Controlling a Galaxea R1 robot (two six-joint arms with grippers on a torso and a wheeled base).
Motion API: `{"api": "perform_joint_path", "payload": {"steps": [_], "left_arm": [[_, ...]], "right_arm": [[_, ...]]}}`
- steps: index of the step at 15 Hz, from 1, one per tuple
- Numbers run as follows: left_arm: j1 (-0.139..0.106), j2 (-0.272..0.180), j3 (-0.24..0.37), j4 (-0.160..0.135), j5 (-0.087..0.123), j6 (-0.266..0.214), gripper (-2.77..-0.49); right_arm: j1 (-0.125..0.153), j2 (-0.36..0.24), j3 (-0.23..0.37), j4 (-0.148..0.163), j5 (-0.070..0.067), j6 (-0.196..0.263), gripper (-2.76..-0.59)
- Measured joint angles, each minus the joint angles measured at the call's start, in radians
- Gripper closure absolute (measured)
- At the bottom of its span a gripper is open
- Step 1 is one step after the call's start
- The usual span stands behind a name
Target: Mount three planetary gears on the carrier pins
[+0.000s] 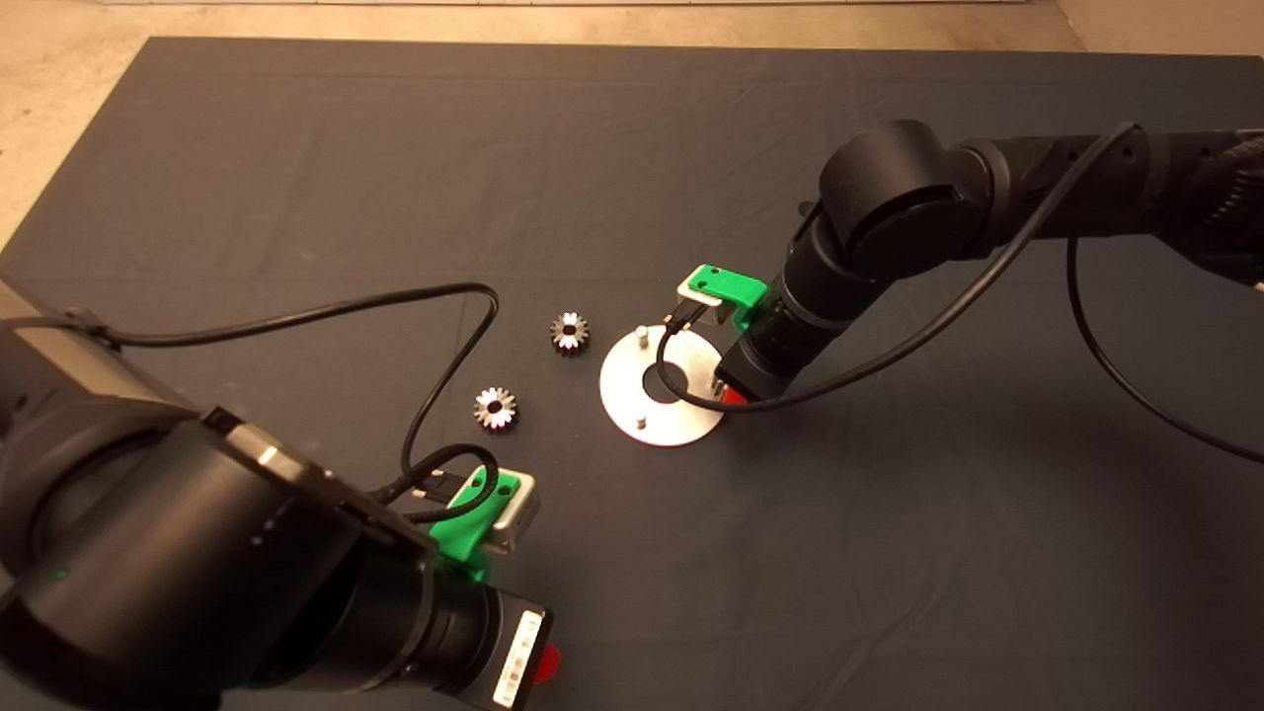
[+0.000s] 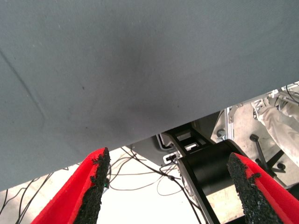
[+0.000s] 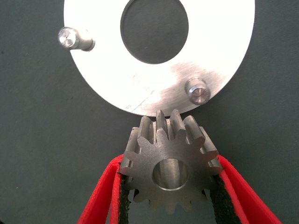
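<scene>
Nothing readable anywhere, honestly. Only a white barcode-style sticker on the left arm's wrist, and its print is too tiny to read.

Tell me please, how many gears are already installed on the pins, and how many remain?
None looks installed yet: the two carrier pins visible on the silver disc are bare. In hand: the right gripper clamps one gear at the disc's edge. Left: two planetary gears lie on the mat. The left gripper waits open at the near edge.
</scene>
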Motion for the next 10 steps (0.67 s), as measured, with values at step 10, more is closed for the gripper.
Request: {"api": "perform_joint_path", "payload": {"steps": [10], "left_arm": [[0.000,0.000,0.000,0.001,0.000,0.000,-1.78]], "right_arm": [[-0.044,0.006,-0.056,-0.014,0.001,-0.026,-0.96]]}}
